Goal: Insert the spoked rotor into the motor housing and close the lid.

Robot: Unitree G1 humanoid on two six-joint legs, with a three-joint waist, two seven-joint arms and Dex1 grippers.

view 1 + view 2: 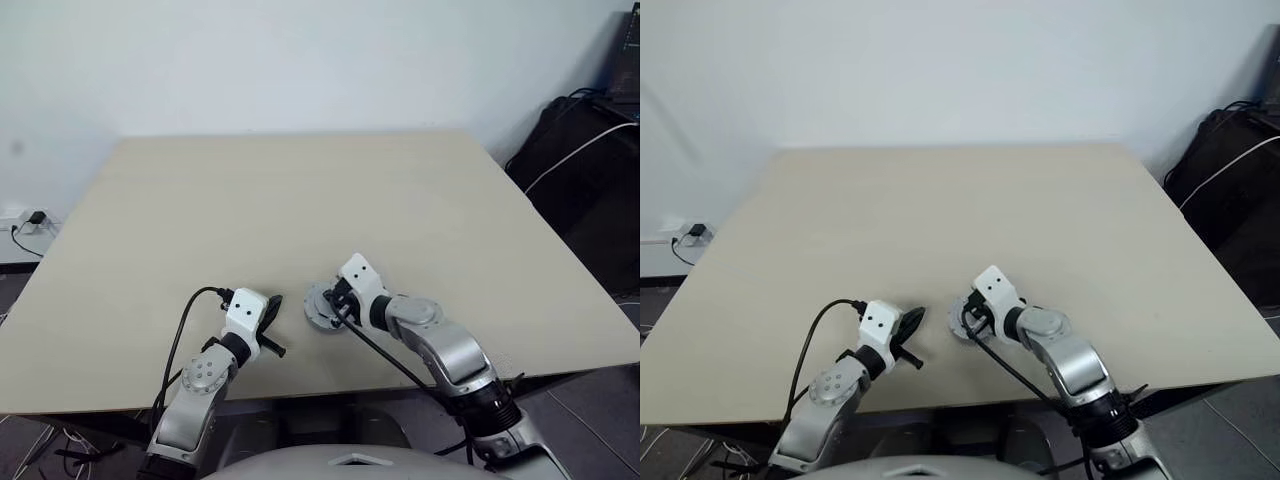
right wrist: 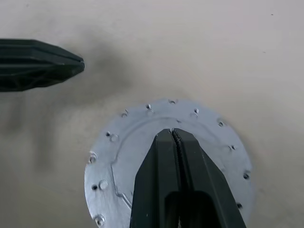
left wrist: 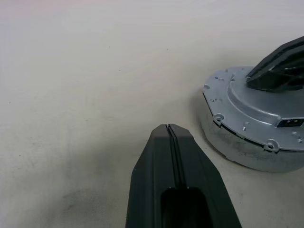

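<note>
Both sets of jaws are pressed fully together and gripping nothing. Seen from the head cameras, the right gripper (image 1: pixel 335 300) is reaching down onto the lid (image 1: pixel 318 305), which is sitting on the motor housing near the front edge of the table (image 1: pixel 300 200); the left gripper (image 1: pixel 272 312) is waiting just beside the assembly. That placement suggests the right arm is pushing the lid home while the left is staying out of the way. From the left wrist, the closed fingers (image 3: pixel 173 180) are pointing across bare tabletop, and this view is offering what the head cameras cannot: the lid's flanged edge (image 3: pixel 247 123) with its small lugs resting over the grey housing wall (image 3: pixel 242 152), looking seated. From the right wrist, the closed fingertips (image 2: pixel 172 142) are bearing on the lid's raised centre, and the ring of small holes around its face is showing, with the other gripper's tip (image 2: pixel 47 64) nearby. The spoked rotor is presumably inside, hidden.
</note>
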